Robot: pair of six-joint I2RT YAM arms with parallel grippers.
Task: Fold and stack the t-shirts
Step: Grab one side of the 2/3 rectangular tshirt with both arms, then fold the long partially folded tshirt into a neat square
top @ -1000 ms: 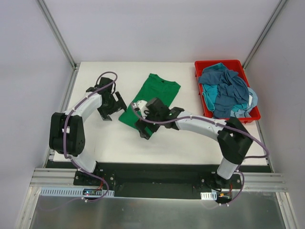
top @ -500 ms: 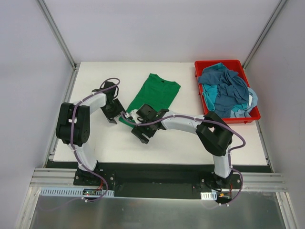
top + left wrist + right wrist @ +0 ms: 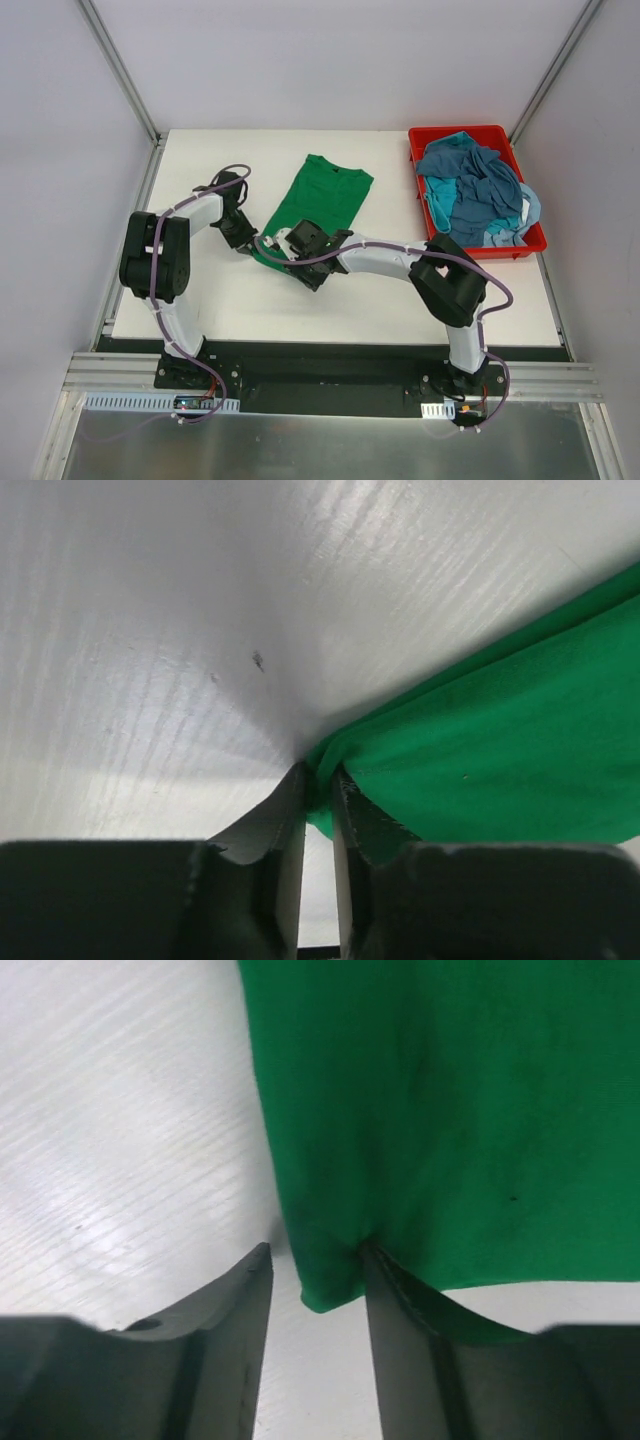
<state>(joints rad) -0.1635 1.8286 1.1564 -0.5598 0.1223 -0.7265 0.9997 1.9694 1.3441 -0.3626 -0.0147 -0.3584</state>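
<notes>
- Across the middle of the white desk (image 3: 400,300), a green t-shirt (image 3: 325,195), folded narrow, slanting from near left to far right.
- At its near-left corner, the left hand (image 3: 320,780), low at the desk, closed tight on a pinch of the green cloth.
- At the near hem just right of that, the right hand (image 3: 317,1260), fingers apart and astride the edge; one finger touching the cloth, a sliver of bare desk beside the other.
- At the far right of the desk, a red bin (image 3: 455,131) heaped with crumpled blue t-shirts (image 3: 480,195), well apart from the green one.
</notes>
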